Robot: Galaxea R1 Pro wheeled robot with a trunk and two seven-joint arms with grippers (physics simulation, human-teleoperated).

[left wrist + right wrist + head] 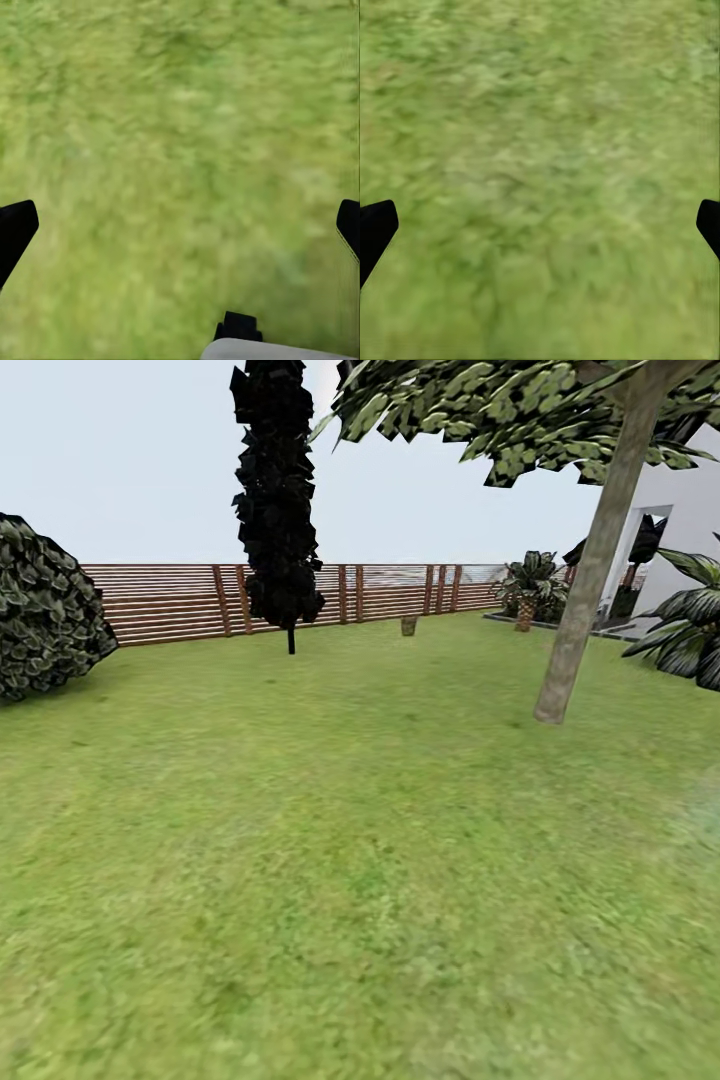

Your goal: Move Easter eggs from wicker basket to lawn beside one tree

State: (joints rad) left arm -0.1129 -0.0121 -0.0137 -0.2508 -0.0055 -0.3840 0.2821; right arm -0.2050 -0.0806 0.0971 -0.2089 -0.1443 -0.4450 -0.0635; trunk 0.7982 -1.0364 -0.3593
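Observation:
The lawn (pixel 330 840) spreads wide in front of me in the head view. A tree (pixel 590 575) with a smooth grey-beige trunk stands at the right, its leafy crown overhead. The Easter eggs are out of view, but the wicker basket is in view, small and far off. My left gripper (pixel 180 225) is open over bare grass, its black fingertips (pixel 15 229) far apart with nothing between them. In the right wrist view my right gripper (pixel 540 225) is likewise open above the grass, fingertips (pixel 375 229) at the picture's edges, holding nothing.
A dark narrow cypress (pixel 277 510) stands ahead by the brown slat fence (pixel 190 600). A round shrub (pixel 45 605) is at the left. Short palms (pixel 528 588) and a white house (pixel 680 520) lie at the far right. The wicker basket sits near the fence.

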